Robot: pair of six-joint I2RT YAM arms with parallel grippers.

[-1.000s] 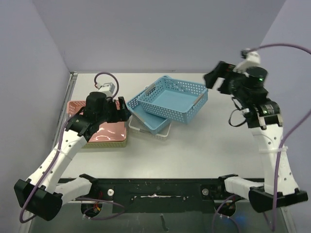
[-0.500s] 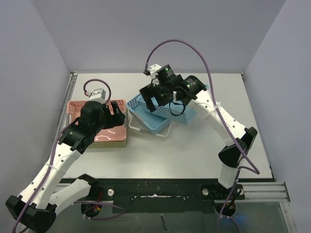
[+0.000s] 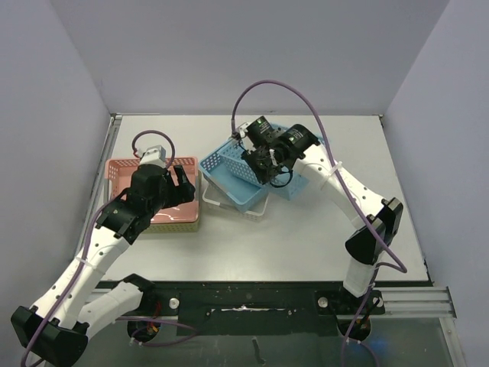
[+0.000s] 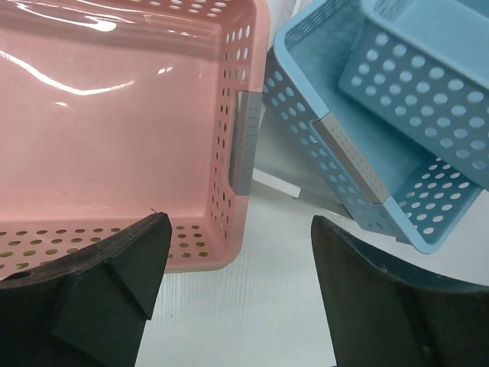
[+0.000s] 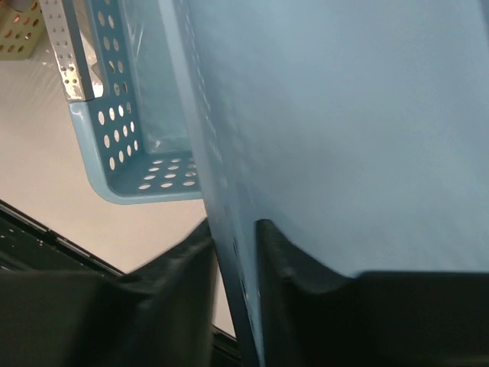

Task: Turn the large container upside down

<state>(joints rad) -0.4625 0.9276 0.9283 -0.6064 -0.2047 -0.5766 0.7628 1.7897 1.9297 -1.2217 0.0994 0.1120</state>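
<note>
1. You are working the flip itself: your right fingers [image 5: 176, 298] are clamping shut on a side wall of the large container [image 3: 229, 158], which is standing steeply tilted over the other blue basket [image 3: 233, 197].
2. Your left fingers [image 4: 114, 267] are hovering wide open, holding nothing, above the pink basket [image 4: 114, 138] corner.
3. The next move is probably calling for rolling the wrist over and lowering the container rim-down onto the desk [image 3: 306, 229].

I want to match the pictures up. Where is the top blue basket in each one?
Top camera: top blue basket in the middle, tilted.
Left wrist: top right corner.
Right wrist: its wall fills the picture, pinched by the right end effector.
Shared landmark: the bottom blue basket.
</note>
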